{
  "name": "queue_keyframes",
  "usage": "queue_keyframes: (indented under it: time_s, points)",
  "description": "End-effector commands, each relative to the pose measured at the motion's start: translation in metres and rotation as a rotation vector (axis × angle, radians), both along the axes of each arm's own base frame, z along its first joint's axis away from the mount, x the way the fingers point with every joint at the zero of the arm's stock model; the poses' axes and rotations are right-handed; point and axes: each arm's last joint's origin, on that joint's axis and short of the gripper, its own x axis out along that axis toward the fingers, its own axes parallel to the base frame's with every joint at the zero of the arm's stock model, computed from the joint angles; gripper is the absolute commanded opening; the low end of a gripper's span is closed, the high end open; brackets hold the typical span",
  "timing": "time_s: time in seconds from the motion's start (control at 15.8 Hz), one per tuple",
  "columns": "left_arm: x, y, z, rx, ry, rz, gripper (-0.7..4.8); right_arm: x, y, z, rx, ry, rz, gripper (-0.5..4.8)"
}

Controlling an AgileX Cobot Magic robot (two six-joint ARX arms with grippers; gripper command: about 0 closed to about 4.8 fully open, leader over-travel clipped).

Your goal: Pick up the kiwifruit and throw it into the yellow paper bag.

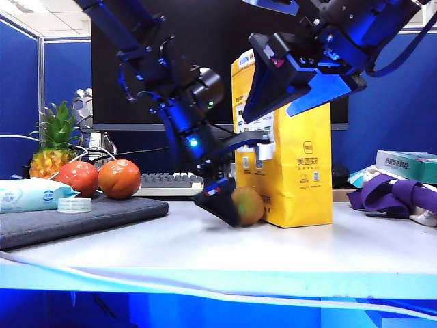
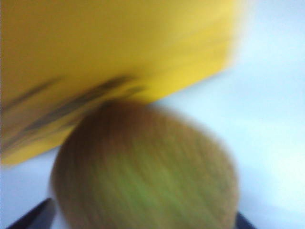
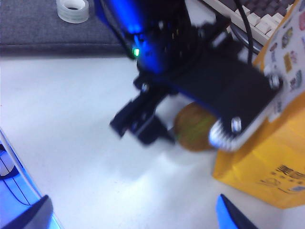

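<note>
exterior view, left to right: pineapple (image 1: 53,145) far left, two red fruits (image 1: 100,178) on a grey mat (image 1: 89,217) with a tape roll (image 1: 74,205) at its near edge, then bare white table (image 1: 205,249) to the middle.

my left gripper (image 1: 229,201) is down at table level in the centre, fingers spread on either side of the kiwifruit (image 1: 248,206). the left wrist view shows the kiwifruit (image 2: 145,169) filling the gap, with dark fingertips (image 2: 33,217) at either side, but i see no clear pinch yet; i read it as released, jaws wide, bracketing the fruit. the kiwifruit rests on the table, touching or just beside the foot of the yellow paper bag (image 1: 293,171).

my right gripper (image 1: 290,96) hangs high, in front of the bag's upper part; its finger tips (image 3: 33,217) stand apart with nothing between them.

step in hand, as i judge it: close on the fruit. i'd centre it between the pads and close gently so it doesn't roll against the bag wall or tip the bag.

room: open table lies left and near; the bag blocks the right. the bag mouth is tall, and the right arm crowds the space above it, so the lift should go up on the left side first. purple cloth (image 1: 392,195) and boxes (image 1: 410,164) sit far right, well clear.
</note>
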Motion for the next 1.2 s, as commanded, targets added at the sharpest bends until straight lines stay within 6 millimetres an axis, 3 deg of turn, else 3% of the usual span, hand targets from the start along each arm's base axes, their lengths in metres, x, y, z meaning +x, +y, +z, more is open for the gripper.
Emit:
queue_keyframes:
  time_s: [0.06, 0.32, 0.38, 0.57, 0.63, 0.69, 0.82, 0.95, 1.07, 1.2]
  points:
    - [-0.015, -0.015, 0.014, -0.059, 0.040, -0.055, 4.79, 0.000, 0.000, 0.003, 0.009, -0.006, 0.002, 4.79]
    - [-0.021, -0.021, 0.019, -0.074, 0.047, -0.047, 4.79, 0.000, 0.000, 0.003, 0.008, -0.006, 0.002, 4.79]
    - [-0.024, -0.020, 0.018, -0.074, 0.083, -0.060, 4.02, 0.000, 0.000, 0.002, 0.008, -0.005, 0.002, 4.79]
    - [-0.025, -0.022, 0.018, -0.126, 0.127, -0.092, 3.86, 0.000, 0.000, 0.003, 0.009, -0.006, 0.002, 4.79]
    - [-0.025, -0.022, 0.018, -0.134, 0.138, -0.073, 2.50, 0.000, 0.000, 0.003, 0.009, -0.006, 0.002, 4.79]
    - [-0.025, -0.022, 0.018, -0.137, 0.150, -0.062, 1.98, 0.000, 0.000, 0.003, 0.009, -0.006, 0.002, 4.79]
    - [-0.026, -0.021, 0.018, -0.140, 0.174, -0.041, 1.71, 0.000, 0.000, 0.003, 0.009, -0.005, 0.002, 4.79]
    - [-0.028, -0.020, 0.016, -0.121, 0.201, -0.034, 0.86, 0.000, 0.000, 0.003, 0.009, -0.005, 0.002, 4.79]
    - [-0.032, -0.012, 0.021, 0.008, 0.162, 0.046, 0.79, 0.000, 0.000, 0.003, 0.009, -0.007, 0.002, 4.79]
    - [-0.035, 0.006, 0.042, 0.076, 0.143, 0.110, 0.79, 0.001, 0.001, 0.007, 0.024, -0.046, 0.009, 4.79]
